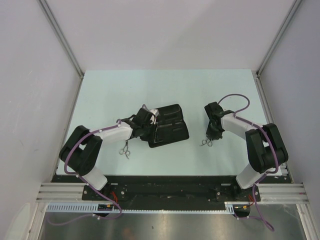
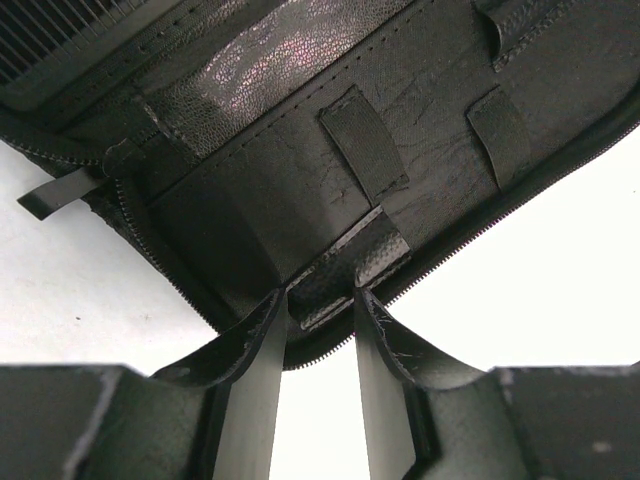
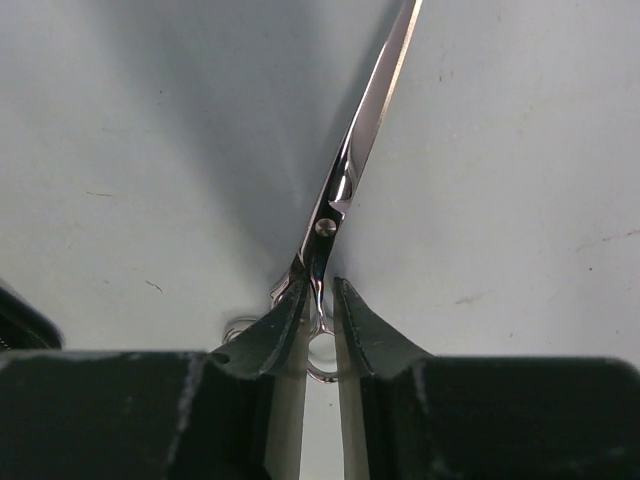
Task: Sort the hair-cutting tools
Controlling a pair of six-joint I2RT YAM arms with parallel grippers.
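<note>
- The right tool [image 3: 318, 292] is clenched on the silver scissors [image 3: 346, 168], its two fingers pinching the shanks just below the pivot screw
- These scissors lie flat, closed blades pointing away from the wrist camera and ring handles tucked under the fingers; they are on the right half of the table [image 1: 125, 90], nearer its near edge than its far one
- The left tool [image 2: 320, 300] is part open over the black case [image 2: 250, 180] at its zipped rim, nothing held between the fingertips
- The case lies open around the middle of the table, slightly left of centre, with flat straps showing on its inner face
- Fine teeth of a black comb [image 2: 50, 30] show inside the case at its far side in the left wrist view
- The other scissors [image 1: 125, 149] lie flat and free on the table, just beside the left arm, between the case and the near edge
</note>
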